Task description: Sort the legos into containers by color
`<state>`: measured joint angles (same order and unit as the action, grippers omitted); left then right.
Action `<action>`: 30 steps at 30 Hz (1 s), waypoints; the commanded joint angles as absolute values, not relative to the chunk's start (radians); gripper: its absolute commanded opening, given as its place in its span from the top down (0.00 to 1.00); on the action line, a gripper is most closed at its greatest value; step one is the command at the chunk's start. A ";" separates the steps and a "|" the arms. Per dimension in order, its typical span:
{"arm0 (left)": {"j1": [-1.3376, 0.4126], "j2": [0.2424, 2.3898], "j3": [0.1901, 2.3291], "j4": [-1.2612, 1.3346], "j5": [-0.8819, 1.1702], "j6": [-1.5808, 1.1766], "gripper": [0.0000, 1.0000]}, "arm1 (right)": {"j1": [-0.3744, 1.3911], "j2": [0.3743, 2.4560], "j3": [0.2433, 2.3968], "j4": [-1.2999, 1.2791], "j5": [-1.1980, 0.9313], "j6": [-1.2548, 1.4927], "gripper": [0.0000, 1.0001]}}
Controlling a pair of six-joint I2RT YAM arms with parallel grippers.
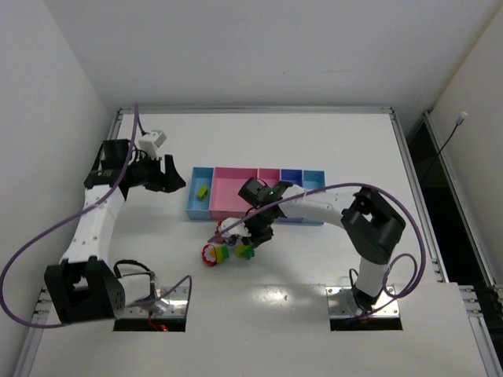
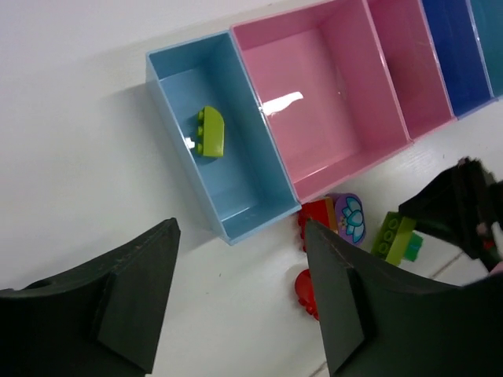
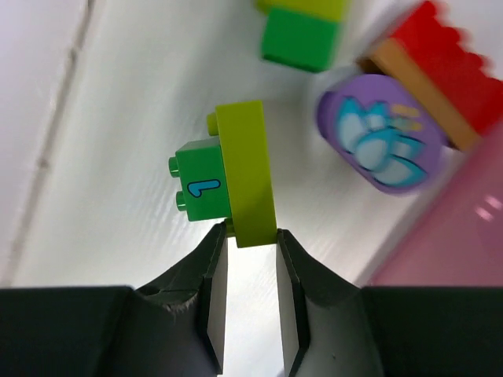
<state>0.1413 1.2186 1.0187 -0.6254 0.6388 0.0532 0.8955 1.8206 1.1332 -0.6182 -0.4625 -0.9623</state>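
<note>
My right gripper (image 3: 250,239) is shut on the end of a lime lego plate (image 3: 245,173) with a green lego (image 3: 200,187) stuck to its side, just in front of the containers (image 1: 259,192). From above, the right gripper (image 1: 259,230) hangs over the loose legos (image 1: 228,252). A purple rounded lego (image 3: 381,145), a red one (image 3: 440,67) and a green-and-lime one (image 3: 302,31) lie beyond it. One lime lego (image 2: 210,131) rests in the left light blue bin (image 2: 236,212). My left gripper (image 2: 240,236) is open and empty, above the table beside that bin.
The wide pink bin (image 2: 330,94), the narrow pink bin (image 2: 401,55) and the periwinkle bin (image 2: 452,47) hold nothing that I can see. A red rounded lego (image 2: 305,290) lies near my left gripper's right finger. A purple cable (image 1: 47,243) loops along the left arm.
</note>
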 commanded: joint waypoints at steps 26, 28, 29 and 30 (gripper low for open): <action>-0.020 0.836 1.144 -1.302 1.088 1.447 0.28 | 0.552 1.666 1.396 -0.772 -1.140 0.052 1.00; -0.098 0.900 1.202 -1.292 1.088 1.314 0.26 | 0.552 1.675 1.385 -0.691 -1.170 0.112 1.00; -0.118 0.972 1.266 -1.292 1.075 1.265 0.26 | 0.552 1.675 1.372 -0.661 -1.180 0.174 1.00; -0.155 1.009 1.297 -1.302 1.066 1.223 0.25 | 0.552 1.675 1.362 -0.608 -1.189 0.202 1.00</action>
